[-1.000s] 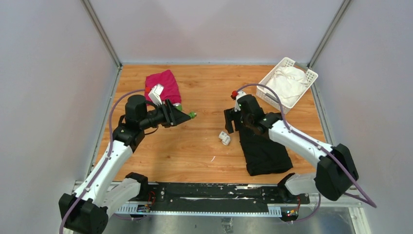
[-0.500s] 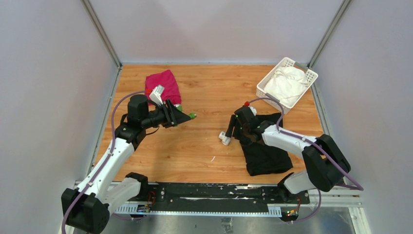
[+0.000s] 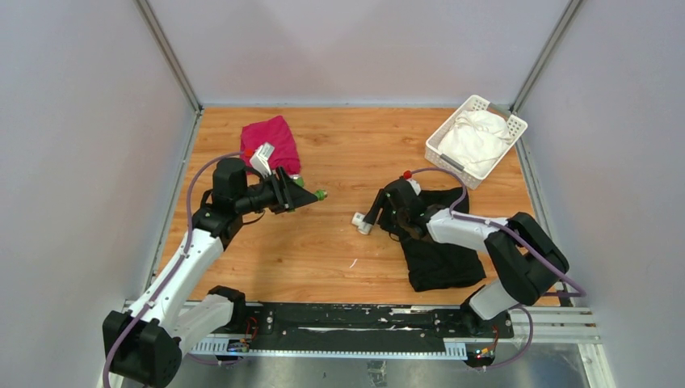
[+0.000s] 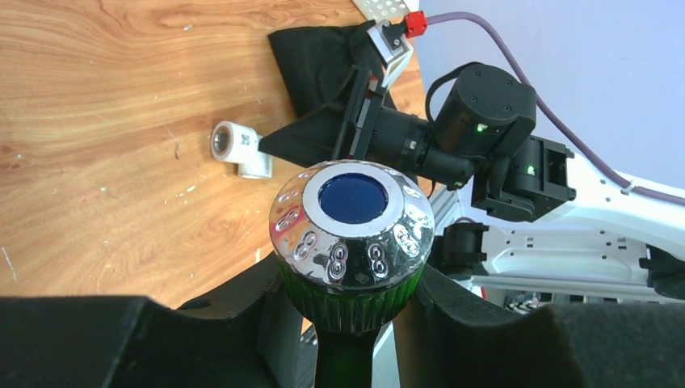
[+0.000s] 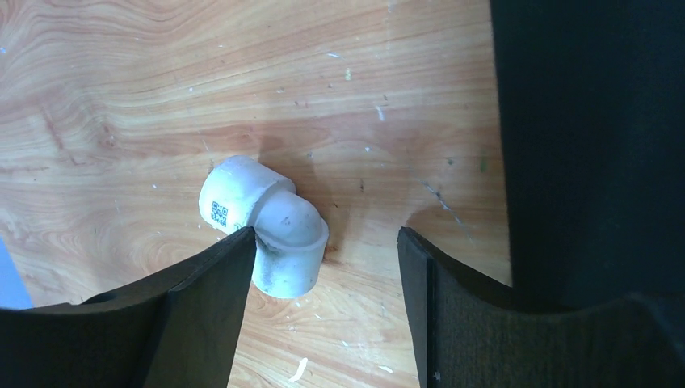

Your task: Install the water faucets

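My left gripper [image 3: 303, 195] is shut on the green tap [image 3: 318, 194] and holds it above the table at the left. In the left wrist view the tap's chrome knob with a blue centre [image 4: 351, 230] sits between the fingers [image 4: 242, 315]. The white pipe fitting [image 3: 361, 222], an elbow, lies on the wood at the centre. My right gripper [image 3: 371, 217] is open and low over it. In the right wrist view the fitting [image 5: 271, 226] touches the left finger [image 5: 210, 299]; the right finger [image 5: 452, 299] stands apart.
A black cloth [image 3: 436, 250] lies under the right arm, and shows at the right of the right wrist view [image 5: 590, 145]. A red cloth [image 3: 271, 139] lies at the back left. A white basket [image 3: 437, 145] holding white cloth stands at the back right.
My right gripper has come down and moved left to the white fitting, which has shifted a little to the left. My left gripper has hardly moved with the tap.
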Controlling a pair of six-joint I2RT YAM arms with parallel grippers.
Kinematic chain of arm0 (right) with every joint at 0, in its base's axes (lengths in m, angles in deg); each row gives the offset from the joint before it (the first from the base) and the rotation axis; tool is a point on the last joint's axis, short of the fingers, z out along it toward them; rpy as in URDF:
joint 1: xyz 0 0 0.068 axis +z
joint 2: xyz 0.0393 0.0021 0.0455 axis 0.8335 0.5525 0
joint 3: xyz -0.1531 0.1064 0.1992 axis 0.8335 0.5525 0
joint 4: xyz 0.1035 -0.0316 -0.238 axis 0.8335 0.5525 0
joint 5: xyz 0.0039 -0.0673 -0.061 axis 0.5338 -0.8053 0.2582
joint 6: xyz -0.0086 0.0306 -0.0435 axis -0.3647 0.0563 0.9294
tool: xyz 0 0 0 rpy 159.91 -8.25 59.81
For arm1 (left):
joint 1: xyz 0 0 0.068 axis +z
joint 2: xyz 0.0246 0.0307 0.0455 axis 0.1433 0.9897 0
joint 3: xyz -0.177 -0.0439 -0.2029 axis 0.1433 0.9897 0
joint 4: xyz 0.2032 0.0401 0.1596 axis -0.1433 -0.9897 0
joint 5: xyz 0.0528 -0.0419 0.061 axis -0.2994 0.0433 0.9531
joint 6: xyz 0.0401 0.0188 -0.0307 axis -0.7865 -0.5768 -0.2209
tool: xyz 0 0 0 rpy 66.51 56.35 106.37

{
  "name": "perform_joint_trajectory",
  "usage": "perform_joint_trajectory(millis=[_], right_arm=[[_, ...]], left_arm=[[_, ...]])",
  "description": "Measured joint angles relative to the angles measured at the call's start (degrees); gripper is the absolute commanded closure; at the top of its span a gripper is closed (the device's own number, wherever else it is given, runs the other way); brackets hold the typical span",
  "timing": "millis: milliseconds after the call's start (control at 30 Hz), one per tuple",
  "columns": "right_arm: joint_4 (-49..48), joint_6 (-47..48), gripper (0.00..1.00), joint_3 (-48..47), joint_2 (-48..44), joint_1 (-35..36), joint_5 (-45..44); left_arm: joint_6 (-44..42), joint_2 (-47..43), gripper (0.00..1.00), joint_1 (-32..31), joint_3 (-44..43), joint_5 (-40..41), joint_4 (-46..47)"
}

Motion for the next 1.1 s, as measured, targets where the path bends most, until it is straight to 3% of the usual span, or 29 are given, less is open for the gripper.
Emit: perform_joint_trajectory(millis=[433,833,1000,1100], right_arm=[[-5.9,-0.35,0.3,-0.35,1.46,2.71,3.39],[6.01,0.37,0.42,-10.47,8.28,6.01,-1.7],[8.57,0.59,0.6,-13.92,10.97,6.97,-2.93],[8.72,0.7,0.8,-14.64,11.54,7.15,-3.17]], left_arm=[[0.0,-0.2,1.0,0.0,0.7,-0.2,-0.07],[-0.15,-0.37,1.0,0.0,0.74,-0.42,-0.24],[-0.22,-0.42,1.0,0.0,1.2,-0.46,-0.42],[-0.24,-0.46,1.0,0.0,1.31,-0.48,-0.5]])
